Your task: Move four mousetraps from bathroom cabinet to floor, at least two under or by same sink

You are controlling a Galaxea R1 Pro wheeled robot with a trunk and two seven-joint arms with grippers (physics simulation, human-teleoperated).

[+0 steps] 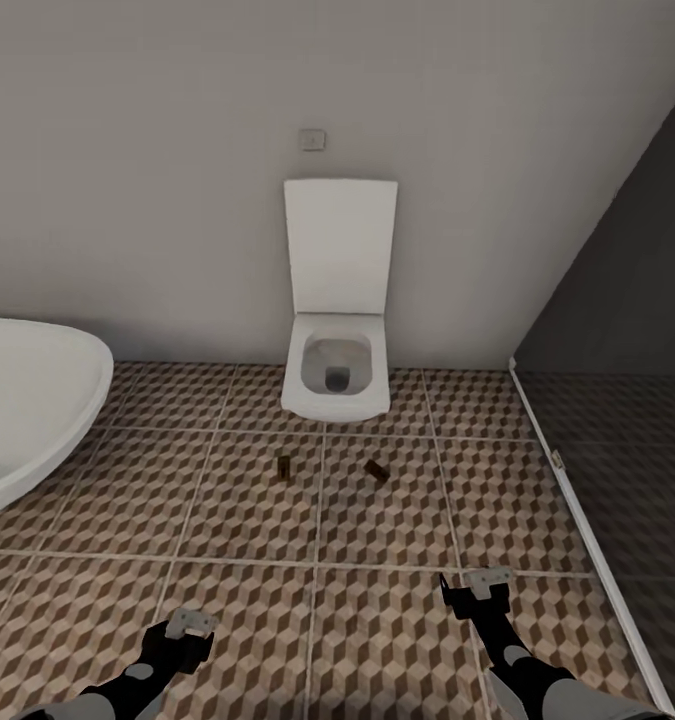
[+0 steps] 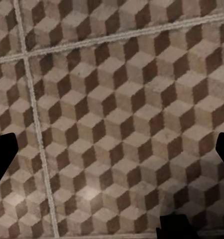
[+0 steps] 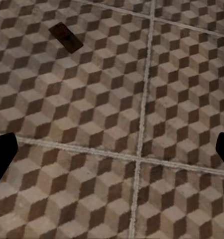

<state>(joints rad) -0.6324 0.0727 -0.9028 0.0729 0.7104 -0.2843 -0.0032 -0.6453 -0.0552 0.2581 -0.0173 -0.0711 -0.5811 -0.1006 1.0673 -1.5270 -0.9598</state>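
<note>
Writing: none readable
Mousetraps: two small brown boards, left mousetrap (image 1: 283, 467), right mousetrap (image 1: 377, 470), flat on bathroom floor (image 1: 247, 560)
Left claw (image 1: 192, 624): spread, empty
Right claw (image 1: 487, 579): spread, empty

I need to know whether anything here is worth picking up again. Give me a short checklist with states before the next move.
1. Left gripper empty: ok, fingers apart.
2. Right gripper empty: ok, fingers apart.
3. Mousetraps on the bathroom floor: ok for two.
4. Those two beside a sink: not ok, they lie before the toilet.
5. Remaining two traps placed: cannot tell.
</note>
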